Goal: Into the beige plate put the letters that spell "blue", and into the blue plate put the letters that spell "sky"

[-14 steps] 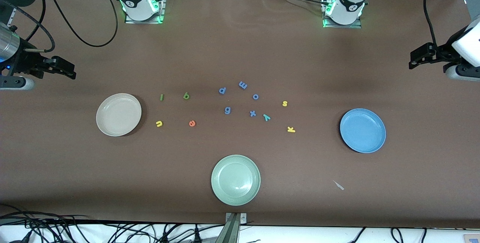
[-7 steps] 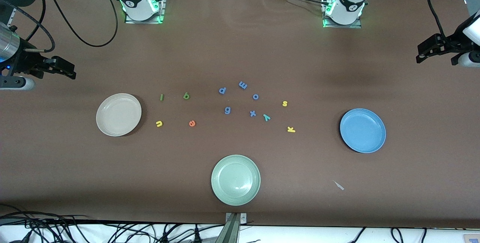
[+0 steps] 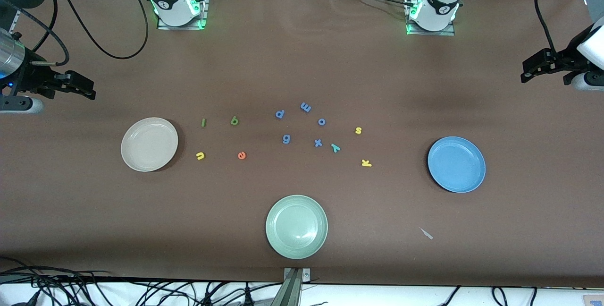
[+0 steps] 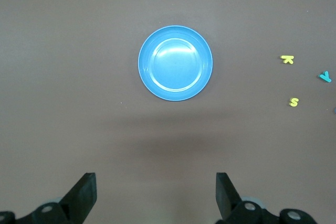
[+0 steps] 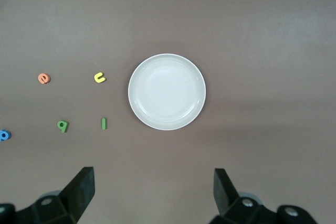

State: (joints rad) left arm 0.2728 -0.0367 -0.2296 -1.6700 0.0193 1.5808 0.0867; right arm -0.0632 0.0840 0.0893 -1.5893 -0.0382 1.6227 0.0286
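Observation:
The beige plate (image 3: 149,144) lies toward the right arm's end of the table, with the green l (image 3: 203,122), green b (image 3: 234,120), yellow u (image 3: 200,156) and orange e (image 3: 241,155) beside it. The blue plate (image 3: 456,164) lies toward the left arm's end, with the yellow s (image 3: 358,130), teal y (image 3: 335,148) and yellow k (image 3: 366,163) beside it. Both plates hold nothing. My left gripper (image 3: 527,69) hangs open above the table's end, looking down on the blue plate (image 4: 175,63). My right gripper (image 3: 87,88) hangs open above the other end, over the beige plate (image 5: 167,91).
Blue letters p (image 3: 280,114), m (image 3: 306,106), o (image 3: 322,121), g (image 3: 286,139) and x (image 3: 318,143) lie mid-table between the two letter groups. A pale green plate (image 3: 296,226) sits nearer the front camera. A small pale scrap (image 3: 426,233) lies near the blue plate.
The left gripper has shifted a little toward its own end of the table and slightly back. The right arm and all letters and plates have not moved.

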